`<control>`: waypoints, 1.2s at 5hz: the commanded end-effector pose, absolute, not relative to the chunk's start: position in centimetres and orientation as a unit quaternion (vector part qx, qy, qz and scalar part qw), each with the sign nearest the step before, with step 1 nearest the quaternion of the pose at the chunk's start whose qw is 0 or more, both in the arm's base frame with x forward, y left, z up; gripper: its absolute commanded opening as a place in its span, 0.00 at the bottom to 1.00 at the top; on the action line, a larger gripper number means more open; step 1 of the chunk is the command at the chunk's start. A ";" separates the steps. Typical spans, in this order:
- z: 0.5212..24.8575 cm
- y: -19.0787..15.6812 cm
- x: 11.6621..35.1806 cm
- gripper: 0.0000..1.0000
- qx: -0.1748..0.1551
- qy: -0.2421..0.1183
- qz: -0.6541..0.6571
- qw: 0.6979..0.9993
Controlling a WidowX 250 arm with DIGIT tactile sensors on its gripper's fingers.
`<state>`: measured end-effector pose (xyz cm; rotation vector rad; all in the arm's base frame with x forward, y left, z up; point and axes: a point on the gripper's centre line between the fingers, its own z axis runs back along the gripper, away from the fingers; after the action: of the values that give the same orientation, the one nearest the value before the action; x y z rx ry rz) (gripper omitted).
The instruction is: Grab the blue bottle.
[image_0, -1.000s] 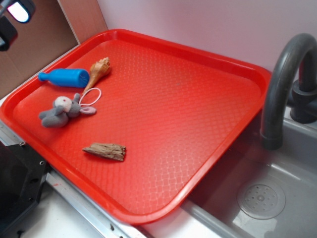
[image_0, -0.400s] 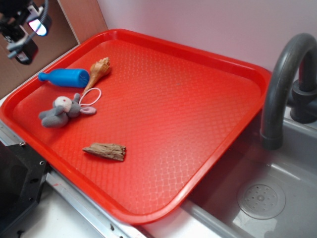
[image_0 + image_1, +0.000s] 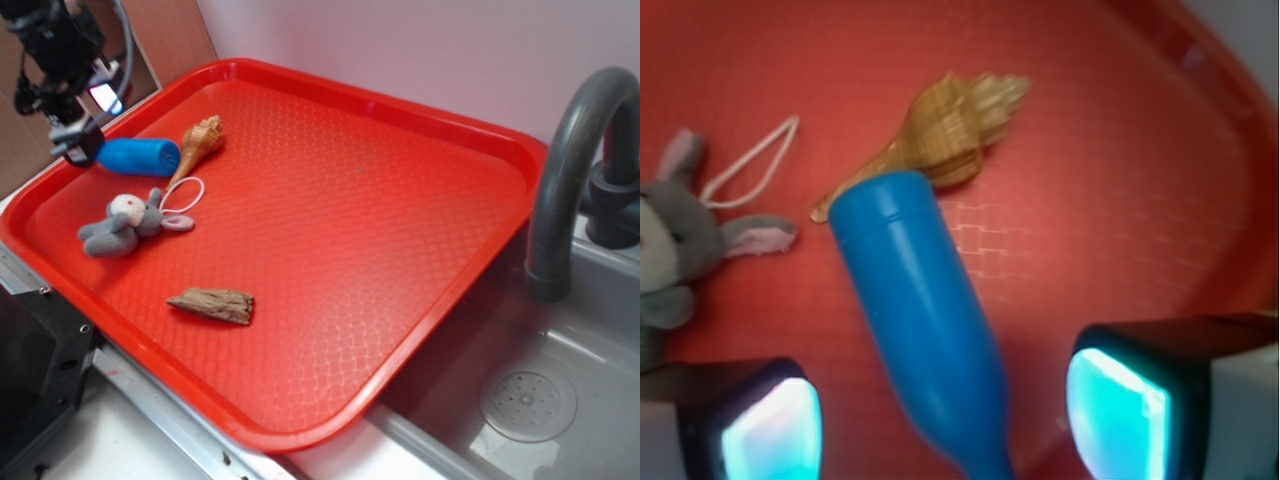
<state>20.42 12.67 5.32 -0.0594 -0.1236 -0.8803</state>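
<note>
Straddling the blue bottle [image 3: 918, 325] neck, open gripper [image 3: 940, 415] risks slipping off the taper or nudging the touching seashell [image 3: 945, 135].

No writing, label, brand mark or number can be read in either view. The blue bottle [image 3: 923, 318] has a plain surface, and the red tray [image 3: 420, 330] carries only an embossed pattern.
</note>
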 end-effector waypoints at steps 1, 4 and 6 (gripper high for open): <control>2.5 10.8 21.1 1.00 -0.028 -0.025 -0.487 0.873; 1.7 10.1 20.9 0.00 -0.011 0.005 -0.496 0.869; 9.5 9.0 19.8 0.00 0.118 -0.056 -0.362 0.923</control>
<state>19.03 9.48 9.36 0.2162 -0.0950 -0.7195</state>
